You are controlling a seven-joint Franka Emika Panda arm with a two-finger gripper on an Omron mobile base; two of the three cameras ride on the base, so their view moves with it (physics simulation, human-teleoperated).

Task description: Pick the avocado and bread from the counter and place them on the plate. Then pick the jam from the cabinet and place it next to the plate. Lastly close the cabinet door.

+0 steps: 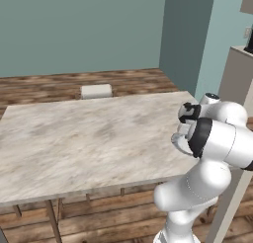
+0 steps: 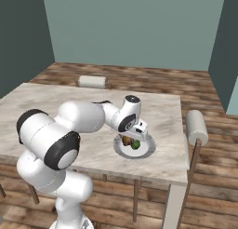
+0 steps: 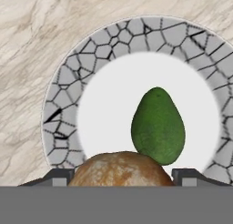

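While the hand hangs over the plate, findings run left to right:
Bread (image 3: 120, 168): between the finger tips, over the far left part of the plate, touching the avocado.
Gripper (image 3: 121, 176): fingers either side of the bread; clamped or just released, cannot tell.
Avocado (image 3: 158, 126): lying on the plate's white centre.
Plate (image 3: 63, 104): on the marble counter (image 2: 42, 102), near its right front edge.
Risk: round bread may roll against the avocado on release and nudge it toward the rim.

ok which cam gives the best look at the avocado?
Hand view: the avocado lies large and sharp on the plate, behind the bread. In the right base view it is a small green speck under the gripper. In the left base view the arm blocks that spot.
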